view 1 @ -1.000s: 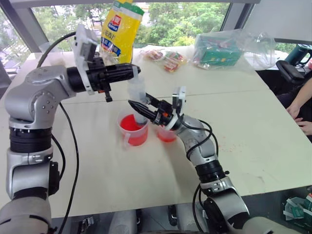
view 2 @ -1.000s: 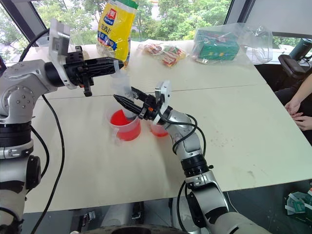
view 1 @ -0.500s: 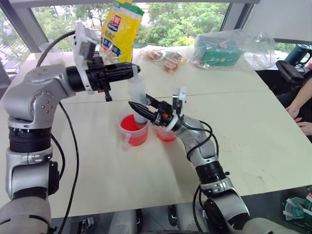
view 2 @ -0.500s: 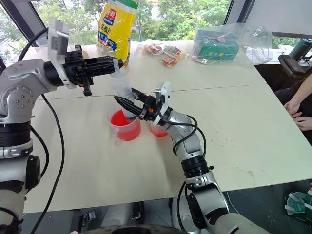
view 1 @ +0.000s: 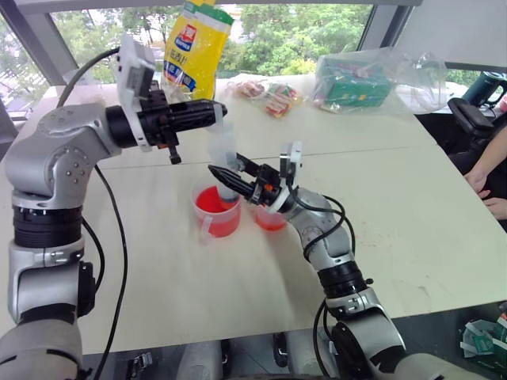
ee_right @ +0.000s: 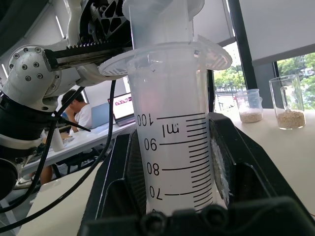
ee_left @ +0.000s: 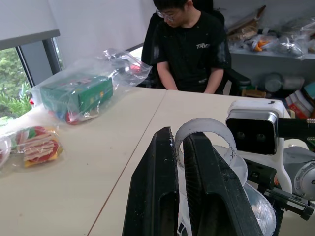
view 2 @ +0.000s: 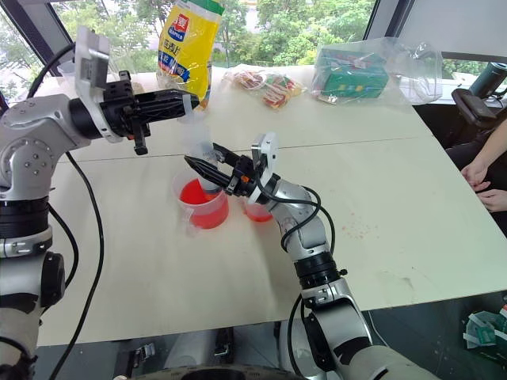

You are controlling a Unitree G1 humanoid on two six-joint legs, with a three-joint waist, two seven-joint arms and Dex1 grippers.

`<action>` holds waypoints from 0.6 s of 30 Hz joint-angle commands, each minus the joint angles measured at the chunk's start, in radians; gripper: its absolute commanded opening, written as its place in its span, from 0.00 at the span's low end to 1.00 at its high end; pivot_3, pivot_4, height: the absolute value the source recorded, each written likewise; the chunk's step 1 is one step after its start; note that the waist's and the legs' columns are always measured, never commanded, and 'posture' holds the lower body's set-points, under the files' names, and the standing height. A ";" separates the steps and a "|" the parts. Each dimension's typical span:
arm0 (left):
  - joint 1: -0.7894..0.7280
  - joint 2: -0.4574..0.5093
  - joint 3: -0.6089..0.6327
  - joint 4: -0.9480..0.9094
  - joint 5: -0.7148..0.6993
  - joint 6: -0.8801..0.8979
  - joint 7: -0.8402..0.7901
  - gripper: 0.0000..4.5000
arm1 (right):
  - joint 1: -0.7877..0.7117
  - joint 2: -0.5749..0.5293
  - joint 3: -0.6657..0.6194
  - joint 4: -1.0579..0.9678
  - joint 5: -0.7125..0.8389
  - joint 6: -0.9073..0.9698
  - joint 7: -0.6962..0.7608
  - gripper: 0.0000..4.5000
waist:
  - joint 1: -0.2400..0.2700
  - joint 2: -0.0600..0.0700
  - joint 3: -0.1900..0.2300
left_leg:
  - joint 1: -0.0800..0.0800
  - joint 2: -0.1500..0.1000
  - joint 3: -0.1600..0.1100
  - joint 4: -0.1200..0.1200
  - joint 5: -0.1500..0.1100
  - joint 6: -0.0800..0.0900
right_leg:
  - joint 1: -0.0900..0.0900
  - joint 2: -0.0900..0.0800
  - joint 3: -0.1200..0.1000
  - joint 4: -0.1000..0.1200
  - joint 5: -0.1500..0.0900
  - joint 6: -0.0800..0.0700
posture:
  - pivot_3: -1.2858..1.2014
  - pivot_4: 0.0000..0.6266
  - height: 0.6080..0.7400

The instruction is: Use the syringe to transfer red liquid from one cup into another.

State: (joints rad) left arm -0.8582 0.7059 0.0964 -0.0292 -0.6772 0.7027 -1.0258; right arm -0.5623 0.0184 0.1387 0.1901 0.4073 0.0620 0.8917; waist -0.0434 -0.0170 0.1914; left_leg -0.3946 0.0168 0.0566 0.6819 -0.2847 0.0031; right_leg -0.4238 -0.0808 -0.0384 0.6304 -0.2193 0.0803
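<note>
Syringe upright over handled beaker; right gripper pinches barrel, left gripper pinches plunger top; small cup at beaker's 3 o'clock

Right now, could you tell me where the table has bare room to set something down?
The near stretch of the table in front of the handled beaker is bare, and so is the wide patch to the right of the small cup. The far edge is crowded: yellow bag, snack packets, green box in plastic.

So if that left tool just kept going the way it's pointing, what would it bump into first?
Nothing nearby, probably. The left tool points level across the table, shut on the syringe's plunger top. Past it lies open air above the table, though depth is hard to judge.
</note>
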 commanded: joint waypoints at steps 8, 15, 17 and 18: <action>-0.065 0.024 0.072 0.018 0.014 -0.059 0.041 0.06 | 0.034 0.010 0.112 0.048 -0.027 0.038 0.090 0.31 | 0.000 0.000 0.000 | 0.000 0.000 0.000 0.000 0.000 0.000 | 0.000 0.000 0.000 0.000 0.000 0.000 | 0.52 0.24 1.00; -0.056 0.026 0.072 0.011 0.006 -0.044 0.040 0.06 | 0.021 0.013 0.108 0.053 -0.027 0.032 0.092 0.31 | -0.001 0.000 0.000 | 0.000 0.000 0.000 -0.001 0.000 0.000 | 0.000 -0.001 0.000 0.000 0.000 -0.001 | 0.52 0.24 1.00; -0.045 0.031 0.066 0.004 0.004 -0.035 0.035 0.06 | 0.015 0.013 0.104 0.050 -0.025 0.030 0.092 0.31 | -0.001 0.000 0.000 | 0.000 0.000 0.000 -0.001 0.000 0.000 | 0.000 -0.001 0.001 -0.001 0.000 -0.001 | 0.52 0.24 1.00; -0.037 0.034 0.061 -0.001 0.007 -0.034 0.032 0.12 | 0.012 0.013 0.102 0.047 -0.023 0.030 0.091 0.31 | -0.001 0.000 0.000 | 0.000 0.000 0.000 -0.001 0.000 0.000 | 0.000 -0.001 0.001 -0.001 0.000 -0.001 | 0.52 0.24 1.00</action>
State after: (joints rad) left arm -0.8603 0.7183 0.0979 -0.0217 -0.6803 0.6890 -1.0259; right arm -0.5798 0.0184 0.1387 0.2004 0.4072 0.0668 0.9028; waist -0.0446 -0.0170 0.1914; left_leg -0.3945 0.0171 0.0566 0.6812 -0.2848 0.0030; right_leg -0.4242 -0.0816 -0.0374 0.6299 -0.2190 0.0793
